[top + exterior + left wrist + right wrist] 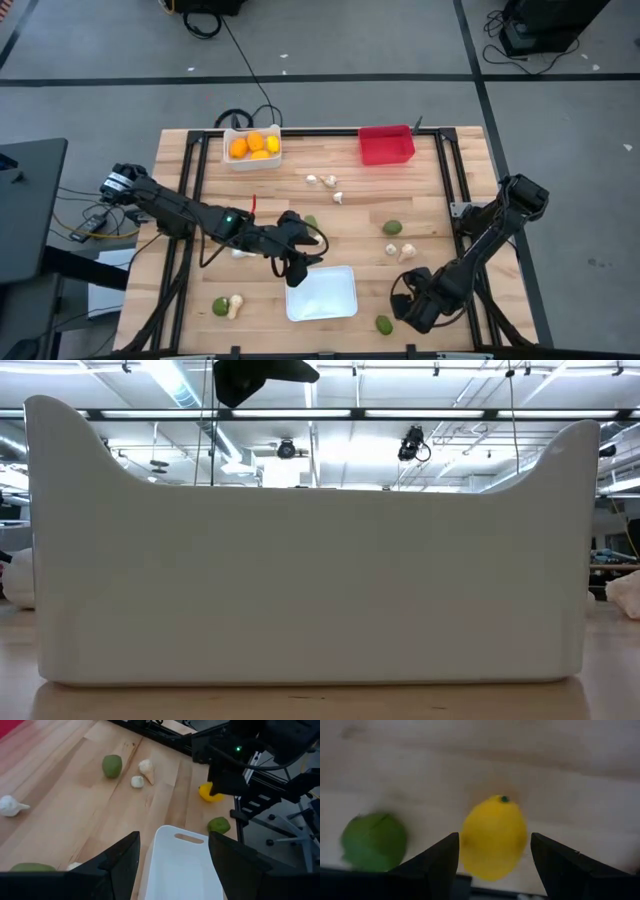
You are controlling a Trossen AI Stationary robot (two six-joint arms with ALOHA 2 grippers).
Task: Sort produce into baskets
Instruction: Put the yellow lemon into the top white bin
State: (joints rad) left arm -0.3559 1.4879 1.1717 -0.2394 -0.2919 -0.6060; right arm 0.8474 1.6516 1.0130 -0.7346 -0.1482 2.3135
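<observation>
My right gripper (415, 305) is low over the table's near right part. It is open, and its fingers stand on either side of a yellow lemon (493, 837) that lies on the wood, with a narrow gap showing at each finger. A green fruit (374, 841) lies beside the lemon. My left gripper (295, 270) is open and empty at the far left corner of the shallow white tray (322, 293), which also shows in the left wrist view (182, 865). The white bin (252, 146) at the far edge holds orange and yellow fruits. The red bin (386, 145) stands to its right.
Garlic bulbs (325, 182) lie in the far middle. A green fruit (392, 228) and garlic (400, 250) lie right of centre. A green fruit (220, 306) and garlic (236, 305) lie near left. Another green fruit (384, 323) lies near the right gripper. The tray's wall (310, 560) fills the low view.
</observation>
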